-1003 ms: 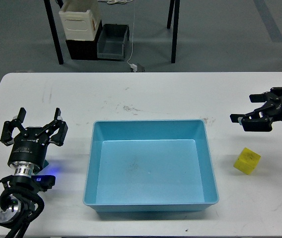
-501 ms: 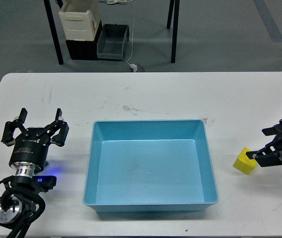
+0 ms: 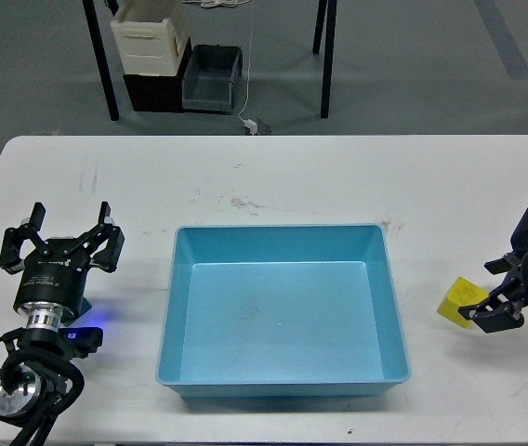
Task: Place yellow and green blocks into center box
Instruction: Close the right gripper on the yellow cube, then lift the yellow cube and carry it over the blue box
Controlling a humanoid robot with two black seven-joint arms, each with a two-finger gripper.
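Note:
A yellow block (image 3: 455, 300) lies on the white table (image 3: 273, 186), right of the blue center box (image 3: 281, 381). My right gripper (image 3: 490, 294) is low at the block's right side, open, with one finger behind the block and one in front; it covers the block's right part. I cannot tell whether the fingers touch it. My left gripper (image 3: 59, 243) is open and empty, held above the table left of the box. The box is empty. A green block is partly in view behind my left gripper.
A blue light glows on the table under my left arm (image 3: 85, 333). Beyond the table's far edge, on the floor, stand a cream crate (image 3: 150, 37) and a grey bin (image 3: 213, 79) between black legs.
My right gripper has come down from above and behind the yellow block to its right side, then settled lower around it. The left arm has barely moved.

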